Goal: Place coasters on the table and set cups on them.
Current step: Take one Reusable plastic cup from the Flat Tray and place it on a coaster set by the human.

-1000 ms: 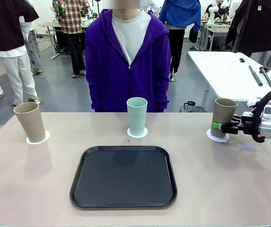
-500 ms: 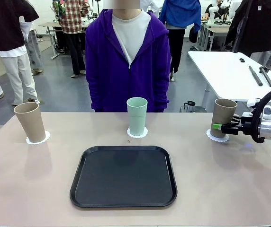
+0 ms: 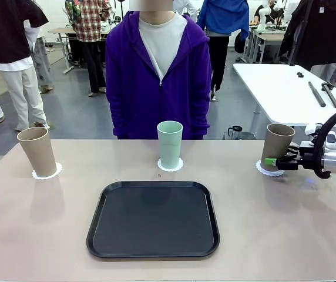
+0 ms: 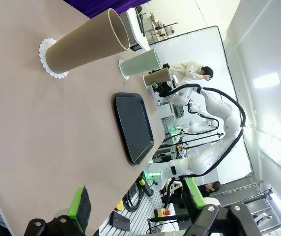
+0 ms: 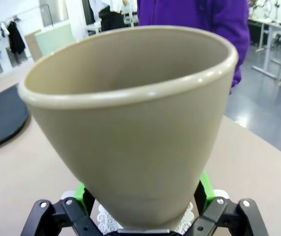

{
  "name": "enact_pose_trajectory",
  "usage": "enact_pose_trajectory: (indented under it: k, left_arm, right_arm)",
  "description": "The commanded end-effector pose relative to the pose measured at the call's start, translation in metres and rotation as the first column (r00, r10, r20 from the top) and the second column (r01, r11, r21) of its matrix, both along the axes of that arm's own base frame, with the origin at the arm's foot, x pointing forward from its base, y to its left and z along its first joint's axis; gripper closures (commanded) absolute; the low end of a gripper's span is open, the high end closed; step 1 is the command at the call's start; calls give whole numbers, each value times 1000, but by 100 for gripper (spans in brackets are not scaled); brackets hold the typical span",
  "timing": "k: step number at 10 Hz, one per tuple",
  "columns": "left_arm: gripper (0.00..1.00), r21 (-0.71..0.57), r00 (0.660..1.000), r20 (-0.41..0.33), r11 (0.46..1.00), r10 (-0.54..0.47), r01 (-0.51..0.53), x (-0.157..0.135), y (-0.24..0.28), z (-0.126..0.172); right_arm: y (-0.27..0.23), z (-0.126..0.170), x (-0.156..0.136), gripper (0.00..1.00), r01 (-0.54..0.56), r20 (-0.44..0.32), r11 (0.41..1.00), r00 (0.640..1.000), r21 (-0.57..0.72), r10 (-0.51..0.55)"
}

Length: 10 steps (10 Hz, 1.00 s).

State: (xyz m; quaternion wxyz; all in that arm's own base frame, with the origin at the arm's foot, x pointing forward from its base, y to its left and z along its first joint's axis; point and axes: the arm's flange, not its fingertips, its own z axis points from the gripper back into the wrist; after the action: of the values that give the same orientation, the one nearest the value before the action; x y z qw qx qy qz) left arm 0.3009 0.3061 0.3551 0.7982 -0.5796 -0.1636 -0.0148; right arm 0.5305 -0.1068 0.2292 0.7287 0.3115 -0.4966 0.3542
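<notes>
Tan table [image 3: 39, 235], three cups [image 3: 278, 147] upright on coasters [image 3: 270, 170], mouths up

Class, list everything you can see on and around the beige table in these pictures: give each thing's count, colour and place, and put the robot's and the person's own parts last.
Cups: three; beige-brown at the table's left, mint green at far centre, beige-brown at the right; each stands upright on a coaster.
Coasters: three, white, lacy; left, centre, right.
Tray: one, black, bare, near centre of the table.
Table: one, beige-tan.
White table: one, behind on the right, with dark tools on it.
Right gripper: black with green pads, jaws open around the right cup's base.
Left gripper: jaws open, hanging over the table's near edge, holding nothing.
Person: one, purple hoodie, standing at the far side.
</notes>
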Motion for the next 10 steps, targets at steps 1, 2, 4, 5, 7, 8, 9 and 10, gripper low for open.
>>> enact_pose_trajectory:
  k: [1, 2, 4, 5, 7, 8, 9, 10]
  left_arm:
    - [0, -2, 1000, -4, 1000, 7, -7, -2, 0, 2]
    - [0, -2, 1000, -4, 1000, 7, -7, -2, 0, 2]
    - [0, -2, 1000, -4, 1000, 7, -7, -2, 0, 2]
    - [0, -2, 1000, -4, 1000, 7, -7, -2, 0, 2]
    - [0, -2, 1000, -4, 1000, 7, -7, -2, 0, 2]
    - [0, -2, 1000, -4, 1000, 7, -7, -2, 0, 2]
    - [0, -2, 1000, -4, 1000, 7, -7, -2, 0, 2]
    - [0, -2, 1000, -4, 1000, 7, -7, -2, 0, 2]
  right_arm:
    - [0, 5, -5, 0, -10, -32, 998, 999, -66, 8]
    - [-1, 6, -8, 0, -18, -40, 995, 999, -94, 14]
    - [-4, 13, -16, 0, -24, -67, 989, 998, -146, 15]
    - [-7, 17, -20, 0, -22, -84, 988, 996, -155, 10]
    - [-9, 31, -36, 0, -31, -139, 976, 990, -217, 1]
    - [-11, 46, -44, 0, -26, -166, 956, 986, -291, -24]
    - [-13, 66, -52, 0, -13, -202, 925, 977, -379, -69]
    - [-18, 92, -59, 0, -7, -254, 860, 957, -511, -143]
